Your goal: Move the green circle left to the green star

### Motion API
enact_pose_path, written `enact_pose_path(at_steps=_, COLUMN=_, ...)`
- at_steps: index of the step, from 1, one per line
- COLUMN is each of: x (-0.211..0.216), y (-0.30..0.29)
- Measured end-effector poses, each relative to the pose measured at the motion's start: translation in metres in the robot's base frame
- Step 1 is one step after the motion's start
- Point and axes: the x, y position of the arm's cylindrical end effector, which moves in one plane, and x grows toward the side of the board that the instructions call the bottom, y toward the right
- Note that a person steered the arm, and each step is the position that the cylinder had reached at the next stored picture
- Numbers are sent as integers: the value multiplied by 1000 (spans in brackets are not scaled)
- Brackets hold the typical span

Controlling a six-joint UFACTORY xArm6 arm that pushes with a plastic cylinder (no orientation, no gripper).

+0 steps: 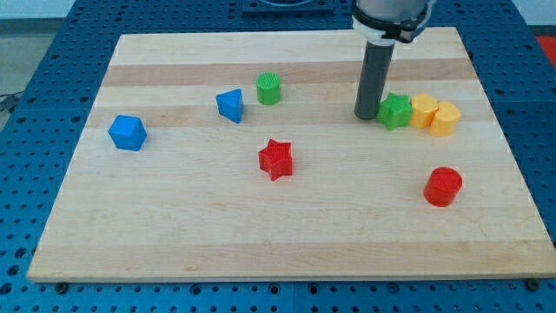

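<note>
status: task not yet done, judged from the layout. green circle [268, 89] standing at about 11 o'clock from board [287, 252] centre, well apart from green star [395, 111], which sits at about 2 o'clock from centre. tip [367, 116] resting just beside the green star, at its 9 o'clock side, apparently touching or nearly so; contact cannot be confirmed. tip well apart from the green circle, which lies at roughly 10 o'clock from the tip

pincer state: none fitted; rod only, so nothing open, closed or gripped

remaining work, as a judgement: green circle to be pushed toward 3 o'clock until just beside the green star's 9 o'clock side. tip to be brought round to the circle's 9 o'clock side first. present tip position occupies the target spot and risks nudging the star

count of items:
- green: two, one circle, one star
- blue: two, blue triangle [230, 105] just at 9 o'clock of the green circle, blue cube [127, 132] far toward 9 o'clock of the board
- red: two, red star [276, 158] near centre, red circle [443, 186] at about 4 o'clock
- yellow: two, yellow block [423, 111] touching the green star's 3 o'clock side, second yellow block [445, 119] touching the first; exact shapes hard to tell
- total: eight blocks, one rod
</note>
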Motion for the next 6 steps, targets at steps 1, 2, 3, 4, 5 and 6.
enact_pose_path(at_steps=1, x=0, y=0)
enact_pose_path(at_steps=2, x=6, y=-11)
enact_pose_path(at_steps=3, x=10, y=-47)
enact_pose_path(at_steps=4, x=16, y=-56)
enact_pose_path(at_steps=5, x=21, y=-70)
enact_pose_path(at_steps=6, x=32, y=-110)
